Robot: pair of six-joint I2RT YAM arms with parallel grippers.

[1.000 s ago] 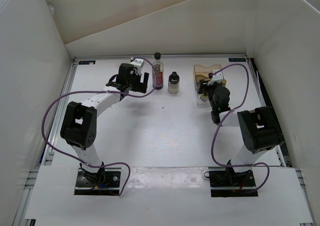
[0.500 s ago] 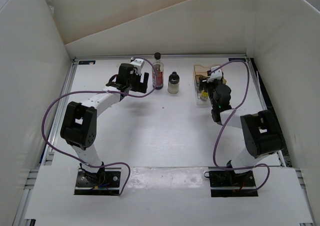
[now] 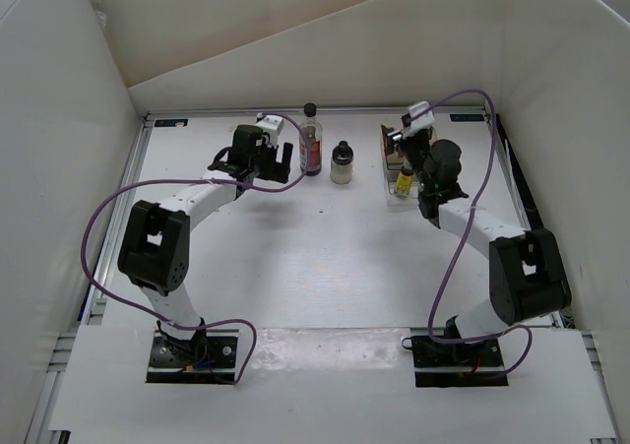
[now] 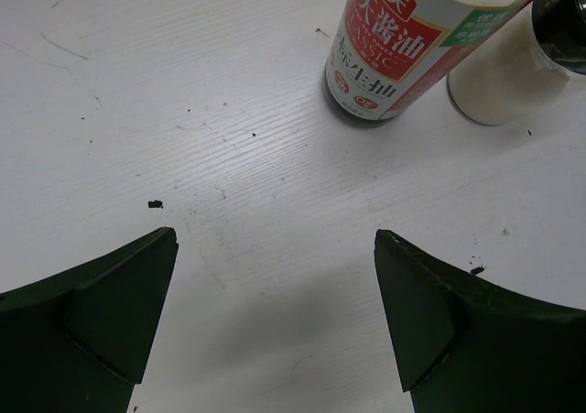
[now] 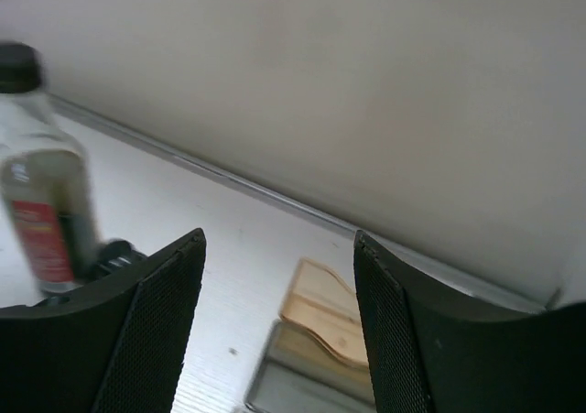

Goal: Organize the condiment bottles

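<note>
A tall clear dark-red bottle with a black cap stands at the back of the table, and a squat whitish jar stands just right of it. My left gripper hovers open to the left of the tall bottle. In the left wrist view the red-labelled bottle and the jar stand beyond the gripper, with only bare table between its fingers. A small yellow bottle sits in the clear-and-tan rack. My right gripper hangs open above the rack, holding nothing.
White walls enclose the table at the back and on both sides. The back wall fills the upper half of the right wrist view, with the tall bottle at its left. Purple cables loop from both arms.
My right gripper has risen and moved toward the back wall, off the rack, leaving the yellow bottle standing in it. The left arm has stayed put.
</note>
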